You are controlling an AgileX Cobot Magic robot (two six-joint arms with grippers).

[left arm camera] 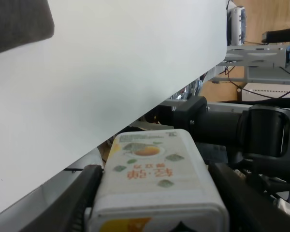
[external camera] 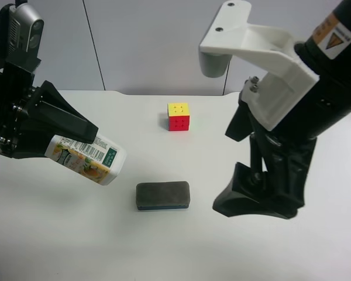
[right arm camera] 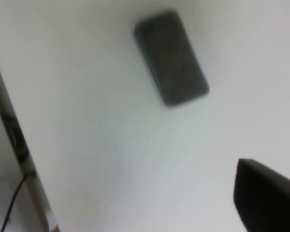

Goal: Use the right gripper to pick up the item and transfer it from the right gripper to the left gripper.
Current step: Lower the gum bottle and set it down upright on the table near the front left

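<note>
The item, a small drink carton [external camera: 90, 157] with a barcode, a green label and orange fruit print, is held tilted above the table by my left gripper [external camera: 70, 149], the one with the silver-grey camera box. In the left wrist view the carton [left arm camera: 157, 188] sits between the two black fingers [left arm camera: 82, 203]. My right gripper [external camera: 254, 202], on the thick black arm with the white bracket [external camera: 251, 50], hangs over the table's right side, well apart from the carton. It is empty. Only one finger [right arm camera: 268, 198] shows in the right wrist view.
A flat dark-grey eraser block [external camera: 162, 195] lies on the white table [external camera: 164, 252] between the two grippers and shows in the right wrist view [right arm camera: 171, 58]. A red-and-yellow puzzle cube [external camera: 178, 116] stands farther back. The table's edge [right arm camera: 19, 145] runs nearby.
</note>
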